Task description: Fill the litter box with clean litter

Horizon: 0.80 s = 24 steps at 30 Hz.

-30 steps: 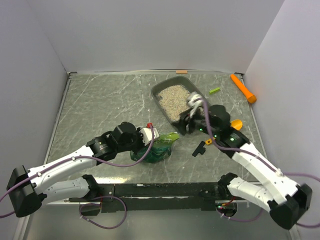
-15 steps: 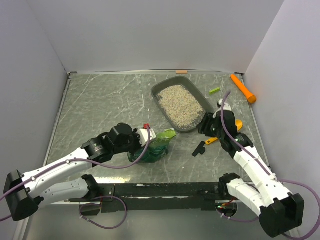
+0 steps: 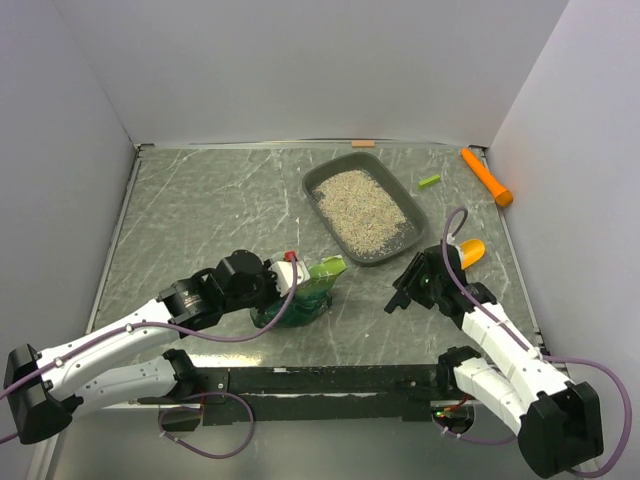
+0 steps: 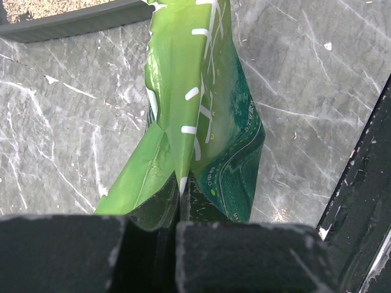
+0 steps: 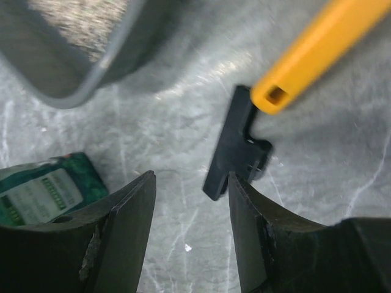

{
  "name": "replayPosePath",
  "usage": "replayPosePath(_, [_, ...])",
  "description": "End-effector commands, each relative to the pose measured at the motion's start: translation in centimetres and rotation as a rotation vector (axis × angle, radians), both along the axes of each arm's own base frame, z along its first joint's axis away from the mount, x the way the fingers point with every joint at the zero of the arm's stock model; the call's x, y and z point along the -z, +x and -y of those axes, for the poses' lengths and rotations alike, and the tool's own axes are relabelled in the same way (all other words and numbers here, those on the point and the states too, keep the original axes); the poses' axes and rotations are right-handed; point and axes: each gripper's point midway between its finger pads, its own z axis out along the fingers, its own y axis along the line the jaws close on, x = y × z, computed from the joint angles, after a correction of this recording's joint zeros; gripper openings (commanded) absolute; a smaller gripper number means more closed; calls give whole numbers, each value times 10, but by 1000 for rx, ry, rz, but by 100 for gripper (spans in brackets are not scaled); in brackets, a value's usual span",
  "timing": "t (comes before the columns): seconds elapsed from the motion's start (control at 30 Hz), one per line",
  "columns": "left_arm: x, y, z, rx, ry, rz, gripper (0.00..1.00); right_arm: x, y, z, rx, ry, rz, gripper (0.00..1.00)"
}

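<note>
Left jaws are pressed together on the upper edge of a crinkled green bag [image 4: 201, 122], which lies on the marbled grey table [image 3: 200, 220] just ahead of the left arm, its lighter green end pointing toward the litter box [image 3: 352, 162]. Right jaws stand apart and grip nothing, hovering low over the table. In the right wrist view a small black plastic piece [image 5: 235, 146] lies on the table just past their tips, with the end of an orange-yellow scoop handle [image 5: 311, 55] right beside it; whether the two touch is unclear. The dark grey litter box sits toward the far right of the table, angled, and pale beige litter [image 3: 365, 210] covers most of its floor. Its near corner lies close to the right jaws. An orange stick [image 3: 486, 176] and a small green piece [image 3: 429, 181] lie near the far right corner.
</note>
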Motion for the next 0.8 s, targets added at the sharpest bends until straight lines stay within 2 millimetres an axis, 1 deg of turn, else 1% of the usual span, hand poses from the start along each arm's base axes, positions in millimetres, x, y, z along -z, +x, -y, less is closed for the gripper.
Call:
replayPosePath(0.0, [-37, 6, 10, -13, -97, 66, 1, 11, 1, 7, 108, 21, -21, 58])
replayPosePath(0.33, [-31, 7, 12, -12, -78, 49, 1, 28, -2, 15, 153, -13, -72, 57])
replayPosePath(0.43, [-29, 6, 12, -10, -75, 46, 1, 36, -4, 15, 159, -15, -93, 56])
replayPosePath(0.5, [-29, 7, 12, -12, -75, 47, 1, 36, -1, 15, 161, -10, -83, 55])
replayPosePath(0.7, [-27, 7, 13, -12, -70, 42, 1, 40, 1, 16, 167, -8, -79, 49])
replayPosePath(0.77, [-25, 7, 13, -10, -66, 41, 1, 42, 0, 16, 169, -7, -83, 43])
